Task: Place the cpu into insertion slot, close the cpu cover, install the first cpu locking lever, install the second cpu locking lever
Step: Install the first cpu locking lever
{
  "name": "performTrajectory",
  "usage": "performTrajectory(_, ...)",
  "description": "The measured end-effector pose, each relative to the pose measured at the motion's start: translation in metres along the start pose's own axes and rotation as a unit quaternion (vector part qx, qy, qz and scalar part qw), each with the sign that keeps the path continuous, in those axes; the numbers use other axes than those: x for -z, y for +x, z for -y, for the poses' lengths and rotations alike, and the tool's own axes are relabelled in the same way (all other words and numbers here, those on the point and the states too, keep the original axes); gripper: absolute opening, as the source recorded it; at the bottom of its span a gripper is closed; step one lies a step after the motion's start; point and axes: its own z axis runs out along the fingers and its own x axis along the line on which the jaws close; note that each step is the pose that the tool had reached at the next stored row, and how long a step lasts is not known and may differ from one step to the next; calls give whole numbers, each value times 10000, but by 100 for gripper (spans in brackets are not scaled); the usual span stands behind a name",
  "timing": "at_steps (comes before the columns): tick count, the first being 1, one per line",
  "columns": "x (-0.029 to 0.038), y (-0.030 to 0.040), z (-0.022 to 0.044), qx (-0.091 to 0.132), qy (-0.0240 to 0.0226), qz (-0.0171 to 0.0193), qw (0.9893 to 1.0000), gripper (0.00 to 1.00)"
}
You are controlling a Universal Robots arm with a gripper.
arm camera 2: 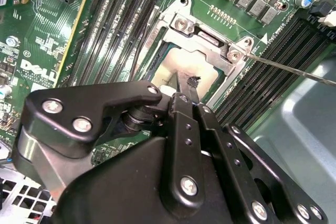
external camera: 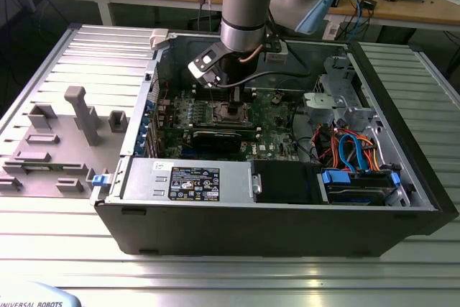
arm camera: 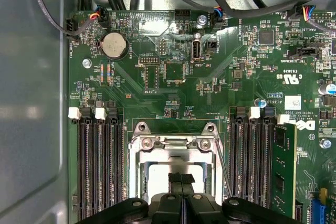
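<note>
The light-blue and silver robot arm [external camera: 241,5] reaches down into the open black computer case [external camera: 287,228], which lies on a ribbed grey metal table [external camera: 215,278]; its wrist stands over the small square silver-rimmed insertion slot [external camera: 230,111] in the middle of the green motherboard [arm camera: 157,77]

In both wrist views the black 2-fingered gripper [arm camera 2: 190,85] [arm camera: 181,178] has its fingers pressed together with nothing visible between them, and the tips sit right over the centre of the socket; whether they touch it cannot be told

The small flat square cpu with a dull silver-grey top [arm camera 2: 176,69] [arm camera: 156,176] lies inside the socket, its pale face showing through the cut-out of the thin square silver metal cpu cover [arm camera 2: 202,35] [arm camera: 139,171], which frames it; whether that frame lies fully flat is not clear

A thin silver wire locking lever [arm camera 2: 294,72] [arm camera: 224,174] runs along 1 side of the socket and, in the second wrist view, juts out past the frame's corner over the neighbouring slots

Long black memory slots [arm camera: 97,166] flank the socket on both sides; a round silver coin battery [arm camera: 114,44] sits further up the board
</note>
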Motion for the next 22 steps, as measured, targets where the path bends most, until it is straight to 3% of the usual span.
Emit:
performTrajectory(11, 135, 3, 1, 0, 0, 0, 10000, 11)
performTrajectory(22, 181, 4, 2, 0, 0, 0, 10000, 11)
